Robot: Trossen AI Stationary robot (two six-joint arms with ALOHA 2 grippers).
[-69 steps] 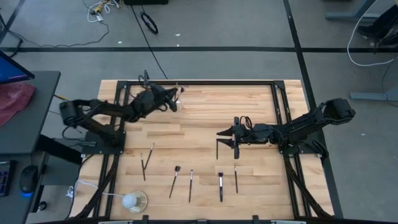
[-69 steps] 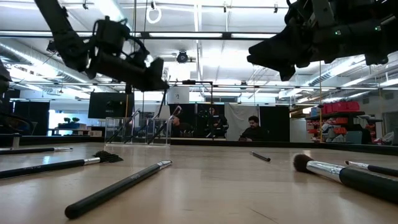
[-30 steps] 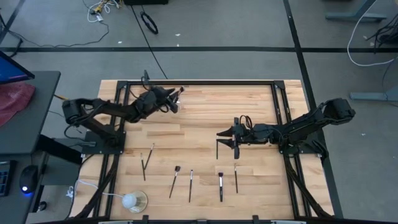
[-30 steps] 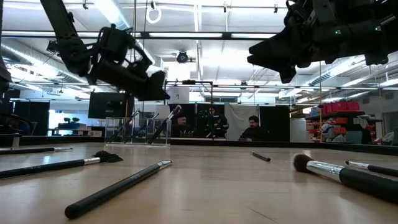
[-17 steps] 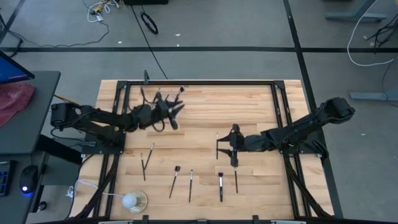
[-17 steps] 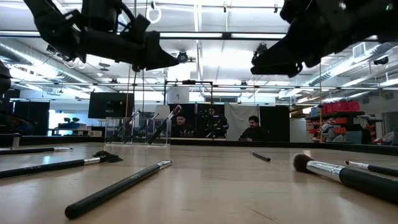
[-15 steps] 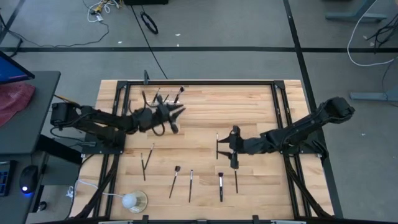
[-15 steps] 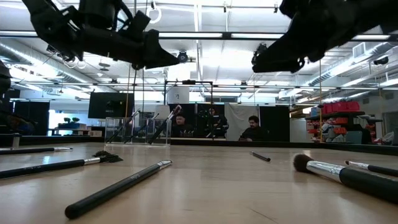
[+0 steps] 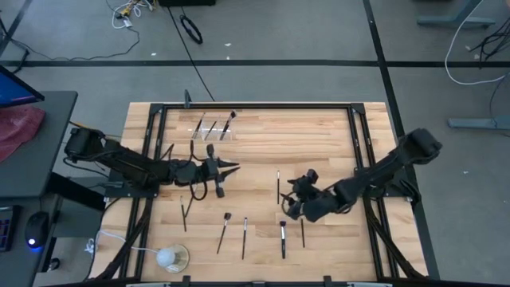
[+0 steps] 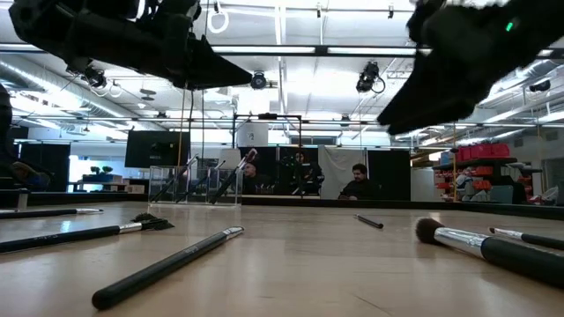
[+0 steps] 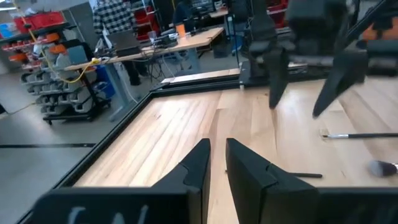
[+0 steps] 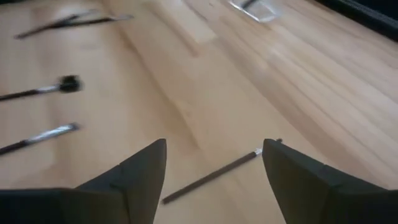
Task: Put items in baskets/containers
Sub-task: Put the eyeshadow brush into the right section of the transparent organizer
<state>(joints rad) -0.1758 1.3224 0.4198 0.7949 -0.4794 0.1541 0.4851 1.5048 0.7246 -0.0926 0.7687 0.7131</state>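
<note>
Slim dark brushes (image 9: 244, 237) are scattered flat; the holder (image 9: 212, 128) is clear. The right gripper (image 12: 214, 168) is spread wide; the left gripper (image 11: 214, 163) is nearly closed, empty.

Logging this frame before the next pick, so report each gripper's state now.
Left gripper: nearly shut, only a narrow gap, holding nothing.
Right gripper: open wide, empty, above a thin brush lying on the table.

Seven makeup brushes (image 9: 244, 237) lie loose on the table, three more stand in one clear holder (image 9: 211, 130).
</note>
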